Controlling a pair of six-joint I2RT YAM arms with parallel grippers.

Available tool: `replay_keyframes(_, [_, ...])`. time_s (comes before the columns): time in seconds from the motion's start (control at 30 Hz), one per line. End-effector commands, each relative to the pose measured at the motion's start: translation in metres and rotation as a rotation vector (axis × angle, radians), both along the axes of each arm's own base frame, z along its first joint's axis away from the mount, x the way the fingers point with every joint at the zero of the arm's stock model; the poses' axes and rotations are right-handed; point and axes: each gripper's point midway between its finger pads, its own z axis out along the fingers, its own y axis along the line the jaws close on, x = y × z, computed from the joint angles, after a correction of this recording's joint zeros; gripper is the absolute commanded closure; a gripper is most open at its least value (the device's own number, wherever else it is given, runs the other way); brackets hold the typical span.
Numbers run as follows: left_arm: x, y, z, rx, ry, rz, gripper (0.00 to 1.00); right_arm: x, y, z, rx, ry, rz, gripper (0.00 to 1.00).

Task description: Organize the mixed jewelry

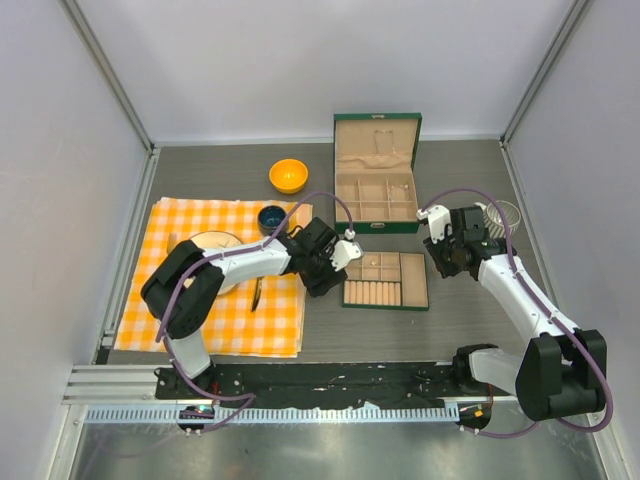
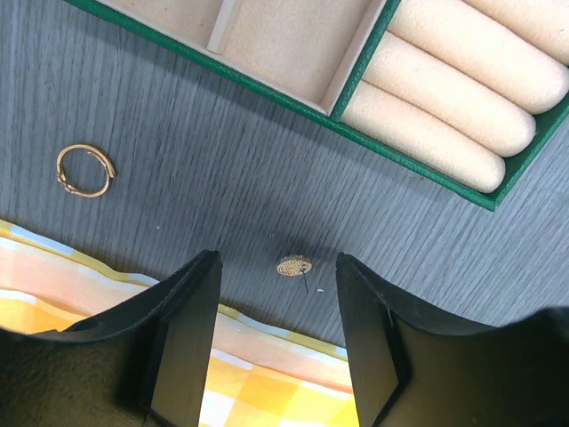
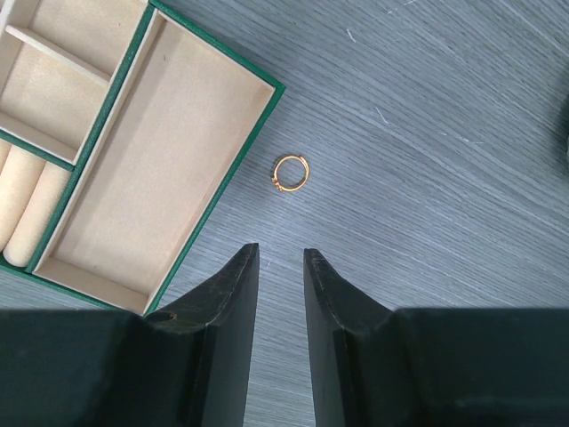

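In the left wrist view a tiny gold stud earring point(image 2: 294, 265) lies on the grey table between my left gripper's open fingers, touching neither, and a gold ring point(image 2: 85, 170) lies to the left. My left gripper point(image 2: 277, 260) is empty. It also shows in the top view point(image 1: 322, 272), by the left edge of the green tray point(image 1: 412, 292). In the right wrist view another gold ring point(image 3: 290, 172) lies just ahead of my right gripper point(image 3: 280, 250), whose jaws stand narrowly apart and empty. A pale ribbed bowl point(image 1: 505, 213) lies behind the right arm, partly hidden.
The open green jewelry box point(image 1: 377, 150) stands at the back. The tray's bare compartment point(image 3: 151, 169) lies left of the right gripper. An orange-checked cloth point(image 1: 215, 320) holds a plate point(image 1: 205, 248), a blue bowl point(image 1: 271, 218) and a knife point(image 1: 257, 293). An orange bowl point(image 1: 288, 175) sits behind.
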Motion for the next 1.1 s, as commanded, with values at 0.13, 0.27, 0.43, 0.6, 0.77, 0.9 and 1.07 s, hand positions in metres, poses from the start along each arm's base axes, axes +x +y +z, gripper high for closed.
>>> replay_keyframes(0.13, [-0.004,-0.002,0.001,-0.002,0.012,-0.021,0.46,0.008,0.002,0.008,0.018,-0.048,-0.006,0.68])
replay_keyframes(0.27, [-0.007,-0.003,-0.002,0.001,0.026,-0.024,0.49,0.008,0.002,0.008,0.019,-0.049,-0.007,0.68])
replay_keyframes(0.43, [-0.007,-0.004,-0.006,0.010,0.028,-0.035,0.52,0.008,0.001,0.008,0.018,-0.049,-0.008,0.68])
replay_keyframes(0.6, [-0.010,-0.003,-0.009,0.022,0.043,-0.039,0.59,0.007,0.000,0.008,0.017,-0.051,-0.012,0.68])
replay_keyframes(0.77, [-0.013,-0.004,-0.009,0.016,0.063,-0.048,0.73,0.007,0.000,0.008,0.019,-0.049,-0.013,0.68])
replay_keyframes(0.9, [-0.013,-0.007,0.001,0.001,0.062,-0.043,0.90,0.008,0.000,0.010,0.021,-0.060,-0.016,0.68])
replay_keyframes(1.07, [-0.007,-0.015,0.026,-0.053,0.021,-0.037,0.94,0.008,-0.001,0.010,0.024,-0.056,-0.020,0.68])
